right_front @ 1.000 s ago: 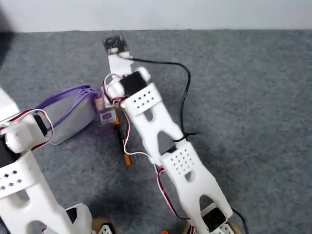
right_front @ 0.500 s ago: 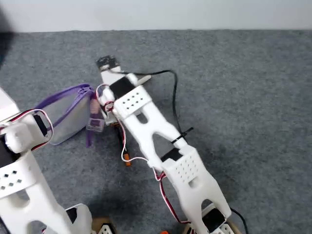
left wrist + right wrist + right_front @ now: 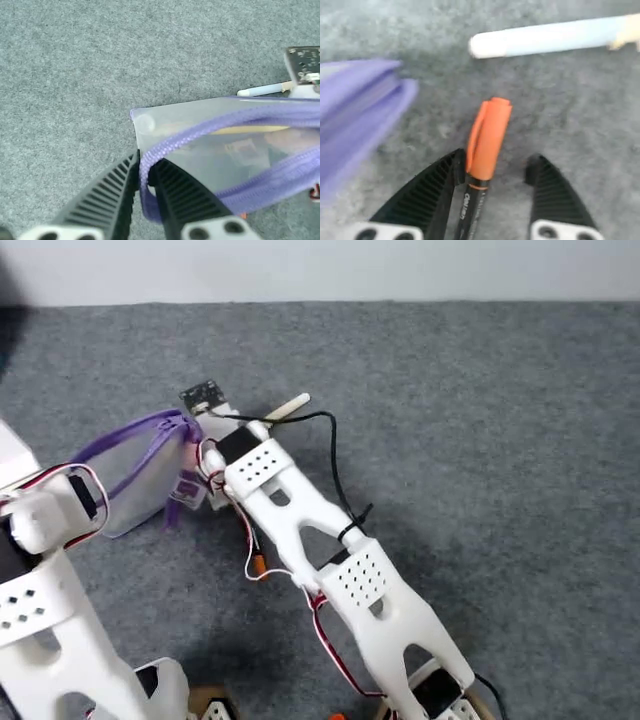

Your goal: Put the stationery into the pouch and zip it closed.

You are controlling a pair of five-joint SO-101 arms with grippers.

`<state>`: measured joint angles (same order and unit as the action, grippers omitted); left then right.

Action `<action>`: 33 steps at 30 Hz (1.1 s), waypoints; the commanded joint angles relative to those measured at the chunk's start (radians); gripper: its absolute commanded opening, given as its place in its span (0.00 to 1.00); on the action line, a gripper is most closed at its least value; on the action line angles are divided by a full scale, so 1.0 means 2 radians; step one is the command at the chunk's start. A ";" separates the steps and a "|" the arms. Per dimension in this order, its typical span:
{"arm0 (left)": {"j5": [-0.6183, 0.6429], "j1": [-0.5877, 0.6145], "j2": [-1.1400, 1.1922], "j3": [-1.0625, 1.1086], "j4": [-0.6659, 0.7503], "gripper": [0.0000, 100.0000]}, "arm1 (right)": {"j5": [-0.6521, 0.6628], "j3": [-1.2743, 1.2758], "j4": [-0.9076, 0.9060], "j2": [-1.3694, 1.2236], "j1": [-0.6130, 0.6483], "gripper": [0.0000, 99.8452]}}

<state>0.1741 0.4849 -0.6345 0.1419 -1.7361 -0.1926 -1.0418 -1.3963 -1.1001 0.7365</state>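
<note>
The clear pouch (image 3: 135, 475) with a purple zipper lies at the left, its mouth facing the right arm (image 3: 300, 515). My left gripper (image 3: 144, 162) is shut on the pouch's zipper edge (image 3: 200, 137) at the corner. A pale yellow stick (image 3: 250, 129) shows through the pouch wall. My right gripper (image 3: 496, 159) is open just above the carpet beside the purple pouch (image 3: 355, 105). An orange-capped black pen (image 3: 485, 140) lies between its fingers, against one of them. A white pen (image 3: 285, 407) lies just beyond (image 3: 555, 37).
Grey carpet covers the table, with open room to the right and at the back. The black-and-orange pen (image 3: 256, 555) lies partly under the right arm. The left arm (image 3: 45, 570) stands at the lower left. A white wall runs along the far edge.
The right arm has swung left and lower toward the pouch mouth, uncovering the white pen behind it. The pouch's hanging tag shifted left. The left arm has not moved.
</note>
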 commanded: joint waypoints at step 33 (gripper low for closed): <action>0.007 -0.002 -0.007 -0.001 -0.002 0.01 | -0.072 0.330 -0.193 0.584 0.014 0.01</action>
<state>0.1741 0.4849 -0.6345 0.1419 -1.7361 -0.3015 -0.3959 -1.7538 -0.1166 0.7564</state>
